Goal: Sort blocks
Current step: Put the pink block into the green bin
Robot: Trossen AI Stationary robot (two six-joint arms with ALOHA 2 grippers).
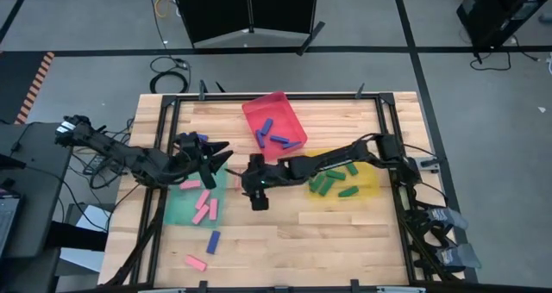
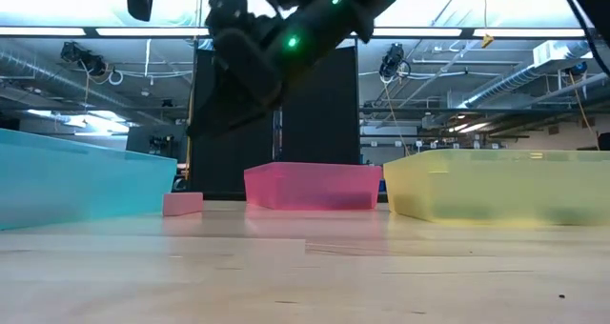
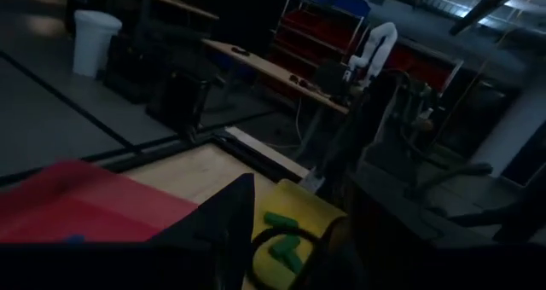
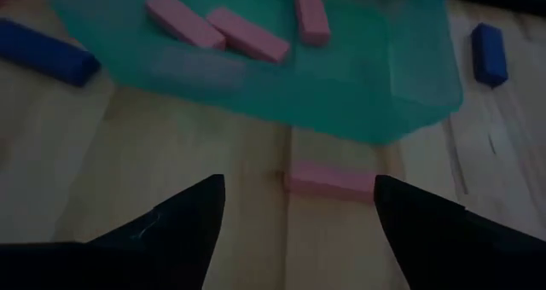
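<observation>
Pink blocks (image 1: 203,208) lie in the green tray (image 1: 177,208). Blue blocks (image 1: 276,139) sit in the red tray (image 1: 274,112), and green blocks (image 1: 332,181) in the yellow tray (image 1: 371,183). One pink block (image 4: 328,179) lies flat on the table against the green tray's right wall (image 4: 401,111). My right gripper (image 4: 299,180) hangs open above the table, a finger on either side of that block's line, clear of it. My left gripper (image 1: 211,161) is open over the green tray's far right corner. A blue block (image 1: 201,138) lies beside it.
Loose on the near table are a blue block (image 1: 213,240) and a pink block (image 1: 197,262). The right arm (image 1: 336,159) stretches across the table's middle past the yellow tray. A dark frame rail (image 1: 164,146) runs along the table's left side.
</observation>
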